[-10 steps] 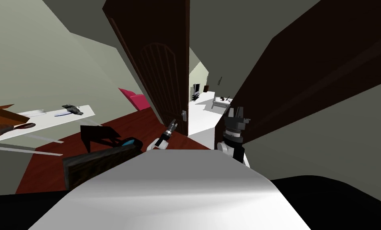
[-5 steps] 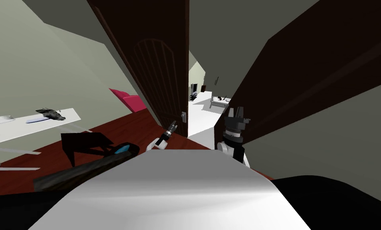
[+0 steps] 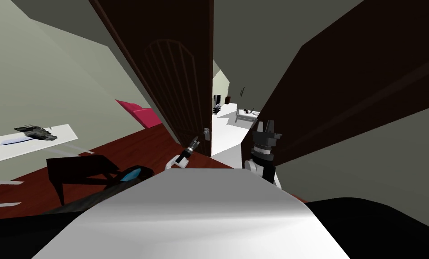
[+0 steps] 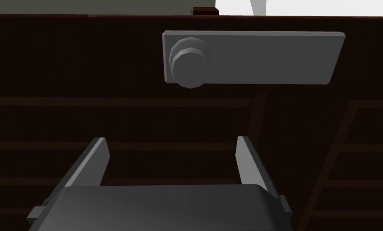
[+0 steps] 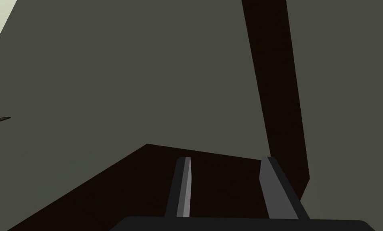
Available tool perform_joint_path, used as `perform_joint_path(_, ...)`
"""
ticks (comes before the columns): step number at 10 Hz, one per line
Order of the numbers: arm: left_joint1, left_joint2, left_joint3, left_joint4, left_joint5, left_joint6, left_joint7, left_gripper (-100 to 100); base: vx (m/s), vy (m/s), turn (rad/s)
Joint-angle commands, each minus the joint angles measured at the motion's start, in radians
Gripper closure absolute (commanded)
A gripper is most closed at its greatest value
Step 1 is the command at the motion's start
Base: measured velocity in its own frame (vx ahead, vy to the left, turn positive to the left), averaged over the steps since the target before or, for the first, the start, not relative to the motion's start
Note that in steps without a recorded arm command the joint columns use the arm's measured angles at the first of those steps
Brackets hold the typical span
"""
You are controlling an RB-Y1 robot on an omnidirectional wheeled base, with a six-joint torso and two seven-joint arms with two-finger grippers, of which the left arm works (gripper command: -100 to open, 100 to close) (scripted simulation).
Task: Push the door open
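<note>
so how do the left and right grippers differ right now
The left gripper points at the dark door, near its grey handle plate; the right gripper points up beside the door frame, away from the door. The left gripper's fingers stand wider apart than the right gripper's. Both are open and hold nothing.

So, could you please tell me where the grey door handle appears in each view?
Head view: handle on the door, at its free edge, just beyond the left gripper.
Left wrist view: ahead of the open fingers.
Right wrist view: right gripper faces dark frame instead.
Shared landmark: the dark door.
</note>
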Motion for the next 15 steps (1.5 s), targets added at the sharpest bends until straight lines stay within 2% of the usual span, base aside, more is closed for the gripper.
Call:
perform_joint_path(1,-0.009,-0.010,0.007,0.013,-0.001,0.003,-0.004,-100,0.156,-0.060,-0.062)
perform_joint_path(6,-0.042,-0.046,0.028,0.061,-0.003,0.010,-0.016,-100,0.182,-0.084,-0.058)
perform_joint_path(8,-0.044,-0.047,0.029,0.063,-0.003,0.011,-0.016,-100,0.138,-0.022,-0.019)
perform_joint_path(9,-0.044,-0.047,0.029,0.063,-0.003,0.011,-0.016,100,-0.010,-0.001,0.007)
perform_joint_path(14,-0.044,-0.047,0.029,0.063,-0.003,0.011,-0.016,100,-0.016,0.003,0.000)
perform_joint_path(15,-0.051,-0.053,0.050,0.080,-0.002,0.014,-0.024,100,0.104,-0.032,0.036)
